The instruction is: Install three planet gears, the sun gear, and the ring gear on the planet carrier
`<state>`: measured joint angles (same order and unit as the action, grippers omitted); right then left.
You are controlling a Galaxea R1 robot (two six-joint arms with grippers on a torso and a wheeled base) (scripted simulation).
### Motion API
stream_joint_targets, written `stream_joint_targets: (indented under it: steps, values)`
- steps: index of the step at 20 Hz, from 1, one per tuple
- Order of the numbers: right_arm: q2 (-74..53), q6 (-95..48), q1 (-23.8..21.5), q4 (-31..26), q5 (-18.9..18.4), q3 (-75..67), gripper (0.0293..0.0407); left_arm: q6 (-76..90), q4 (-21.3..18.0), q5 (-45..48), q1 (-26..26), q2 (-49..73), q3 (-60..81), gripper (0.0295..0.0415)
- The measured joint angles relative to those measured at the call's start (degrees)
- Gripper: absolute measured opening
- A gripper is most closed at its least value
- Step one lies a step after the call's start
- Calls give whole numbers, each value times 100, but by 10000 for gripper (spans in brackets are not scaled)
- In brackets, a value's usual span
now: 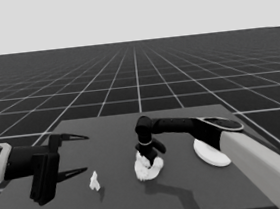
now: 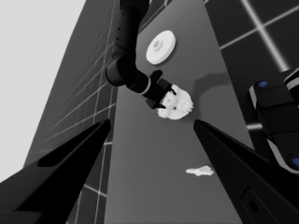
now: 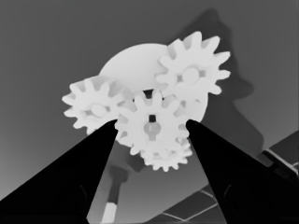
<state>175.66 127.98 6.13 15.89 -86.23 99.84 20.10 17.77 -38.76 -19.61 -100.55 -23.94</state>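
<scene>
Holding the centre gear (image 3: 140, 135) in the right fingers (image 3: 152, 122), closed on its teeth from both sides, right over the small disc (image 3: 135, 60) at mid-desk. Seeing three more gears around those fingers: one (image 3: 91, 109) just outside one fingertip, one (image 3: 191, 74) just past the other tip, and one (image 3: 166, 158) half hidden beneath the held gear. Judging the step as seating this middle gear among its neighbours.

To do it well: keep the gear level, line its hole up with the disc's middle, and lower straight. Turn it a touch if teeth ride on teeth instead of meshing. Loosen the grip only once it sits flat, then lift straight up. Cannot tell from here whether it has dropped fully home.

Little room right beside the fingertips: neighbouring teeth touch or nearly touch the held gear, so avoid any sideways drag. Plenty of bare desk (image 1: 113, 137) around the cluster otherwise. Leaving the big disc (image 1: 210, 152) well apart from the right fingers, beside that arm's forearm, for the next pick. Keeping the left fingers (image 1: 87, 153) spread open and empty, parked at the desk's left end, with a thin white piece (image 1: 94, 181) lying near them, not held.
</scene>
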Motion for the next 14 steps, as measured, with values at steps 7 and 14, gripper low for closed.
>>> stream_joint_targets:
  steps: [7,14]
  values:
    - [-2,420,8,1,0,2,309,0,0,0,0,0,0,385]
    - [-2,816,8,1,0,2,340,0,0,0,0,0,0,385]
